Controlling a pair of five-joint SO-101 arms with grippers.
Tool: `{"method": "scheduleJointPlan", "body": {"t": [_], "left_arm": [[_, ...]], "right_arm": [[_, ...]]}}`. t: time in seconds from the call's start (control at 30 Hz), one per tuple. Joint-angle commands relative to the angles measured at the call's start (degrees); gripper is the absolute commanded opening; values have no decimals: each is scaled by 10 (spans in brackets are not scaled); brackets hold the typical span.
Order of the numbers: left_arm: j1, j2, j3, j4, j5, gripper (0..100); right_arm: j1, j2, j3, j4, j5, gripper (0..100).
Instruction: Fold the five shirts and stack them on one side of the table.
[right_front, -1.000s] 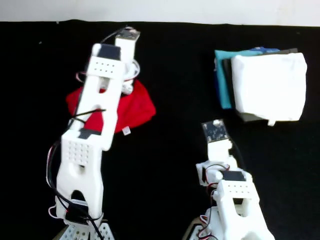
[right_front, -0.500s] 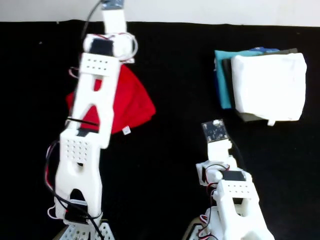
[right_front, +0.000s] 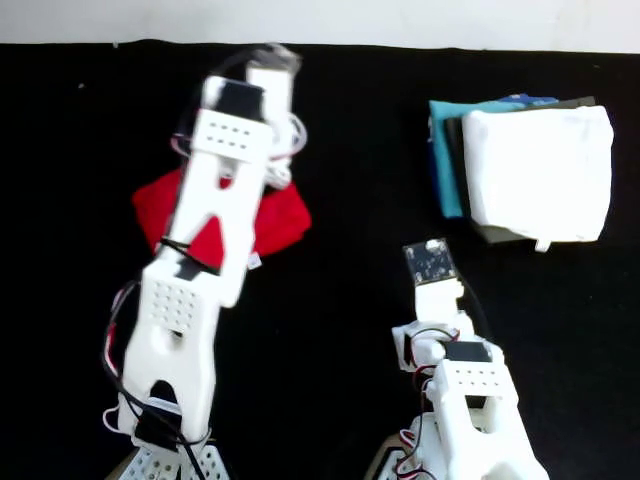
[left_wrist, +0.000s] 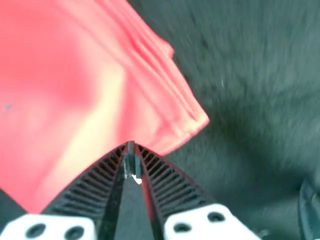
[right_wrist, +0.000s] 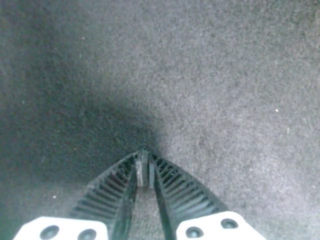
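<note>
1. The red shirt (right_front: 285, 215) lies bunched in the upper left of the high view, partly under the left arm and well apart from the stack (right_front: 540, 175) in the upper right. It looks only roughly folded.
2. The stack shows a white shirt (right_front: 545, 160) on top with teal, blue and dark edges peeking out beneath, so red seems to be the last one.
3. The left gripper (left_wrist: 131, 165) has its fingers pressed together, tips in the air above the red shirt's layered edge. I see no cloth between them.
4. The right gripper (right_wrist: 144, 172) is likewise closed on nothing, over the bare table (right_wrist: 225, 75), low in the high view.
5. Risks:
   - A closed tip pushing the loose layers could splay the fold or drag the bundle askew.
   - Pinching only the top layer would let the shirt unfurl when lifted.
   - Carried across carelessly, it could knock the stack's offset edges further out of line.
</note>
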Motion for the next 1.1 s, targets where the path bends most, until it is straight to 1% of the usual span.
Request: {"method": "scheduleJointPlan", "body": {"t": [0.0, 0.27, 0.43, 0.5, 0.63, 0.8, 0.97, 1.07], "left_arm": [[34, -3, 73, 4, 4, 8], [73, -3, 145, -33, 4, 8], [86, -17, 138, -32, 16, 8], [81, -44, 114, -20, 18, 8], [41, -82, 72, -23, 18, 8], [-8, -34, 70, -73, 20, 8], [-2, 43, 67, -76, 21, 8], [12, 45, 67, -76, 50, 8]], "right_arm": [[7, 0, 11, -13, 4, 6], [7, 0, 11, -13, 4, 6], [7, 0, 11, -13, 4, 6], [7, 0, 11, -13, 4, 6], [7, 0, 11, -13, 4, 6], [7, 0, 11, -13, 4, 6], [7, 0, 11, -13, 4, 6], [7, 0, 11, -13, 4, 6]]}}
